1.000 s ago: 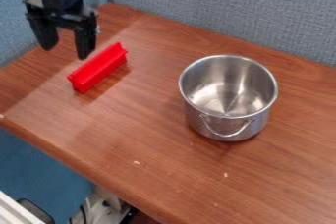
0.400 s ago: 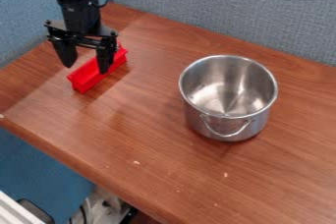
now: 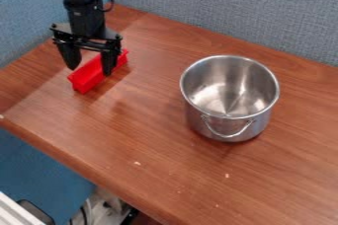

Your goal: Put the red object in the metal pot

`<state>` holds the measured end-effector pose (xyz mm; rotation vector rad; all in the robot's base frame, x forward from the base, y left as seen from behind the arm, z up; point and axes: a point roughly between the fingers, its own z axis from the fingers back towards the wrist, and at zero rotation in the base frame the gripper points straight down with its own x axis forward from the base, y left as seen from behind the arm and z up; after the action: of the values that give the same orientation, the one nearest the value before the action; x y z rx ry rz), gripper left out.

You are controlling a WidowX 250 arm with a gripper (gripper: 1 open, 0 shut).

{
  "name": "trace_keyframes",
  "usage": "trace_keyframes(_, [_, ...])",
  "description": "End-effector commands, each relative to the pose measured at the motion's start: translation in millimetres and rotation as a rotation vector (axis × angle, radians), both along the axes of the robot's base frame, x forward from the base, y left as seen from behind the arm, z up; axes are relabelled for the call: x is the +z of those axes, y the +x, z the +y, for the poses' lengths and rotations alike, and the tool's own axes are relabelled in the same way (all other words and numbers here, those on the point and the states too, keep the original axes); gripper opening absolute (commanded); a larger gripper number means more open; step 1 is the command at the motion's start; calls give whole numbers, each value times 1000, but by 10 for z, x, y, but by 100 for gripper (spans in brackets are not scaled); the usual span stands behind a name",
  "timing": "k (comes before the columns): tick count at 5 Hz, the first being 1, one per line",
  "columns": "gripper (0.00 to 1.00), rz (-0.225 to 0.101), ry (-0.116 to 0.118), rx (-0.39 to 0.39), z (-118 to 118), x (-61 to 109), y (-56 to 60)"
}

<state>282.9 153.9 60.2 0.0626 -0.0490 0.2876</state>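
Fingers [image 3: 90,58] spread astride red object [image 3: 97,72], metal pot [image 3: 230,97] apart

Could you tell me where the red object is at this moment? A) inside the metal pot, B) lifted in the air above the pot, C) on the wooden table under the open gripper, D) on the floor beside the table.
C: the red object lies on the wooden table, with the open gripper straddling its far end, while the metal pot stands apart to the right with nothing inside.
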Motion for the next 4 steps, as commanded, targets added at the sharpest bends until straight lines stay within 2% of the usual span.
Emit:
trace_keyframes(1, [100, -69, 33, -3, 41, 413, -29])
trace_keyframes(2, [100, -94, 29, -21, -50, 411, -59])
trace_keyframes(3, [100, -102, 37, -54, -136, 388, -89])
trace_keyframes(4, [100, -115, 51, -126, -47, 310, -39])
